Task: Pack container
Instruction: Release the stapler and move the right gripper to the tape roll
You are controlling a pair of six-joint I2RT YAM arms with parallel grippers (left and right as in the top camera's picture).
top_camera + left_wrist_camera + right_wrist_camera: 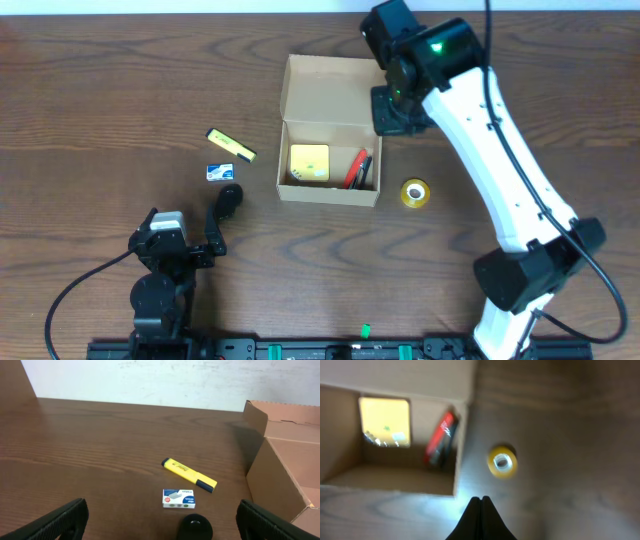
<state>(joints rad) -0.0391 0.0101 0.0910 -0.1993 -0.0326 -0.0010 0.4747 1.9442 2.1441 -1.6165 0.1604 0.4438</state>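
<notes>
The container, a tan cardboard box (330,192), stands open at mid-table with its flap lid (330,85) folded back. Inside lie a yellow sticky-note pad (309,164) and red and black pens (358,168). My right gripper (400,108) is shut and empty, raised above the box's right rear corner. In the right wrist view its tips (481,499) hang over the table beside the box wall (395,485), with the pad (385,420) and pens (442,435) off to the left. My left gripper (183,238) is open and empty at the front left, its fingers spread wide (162,510).
A yellow tape roll (415,193) (502,461) lies right of the box. Left of the box are a yellow highlighter (231,145) (189,471), a small staples box (220,171) (178,498) and a black rounded object (229,198) (195,527). The box side (280,470) shows at right.
</notes>
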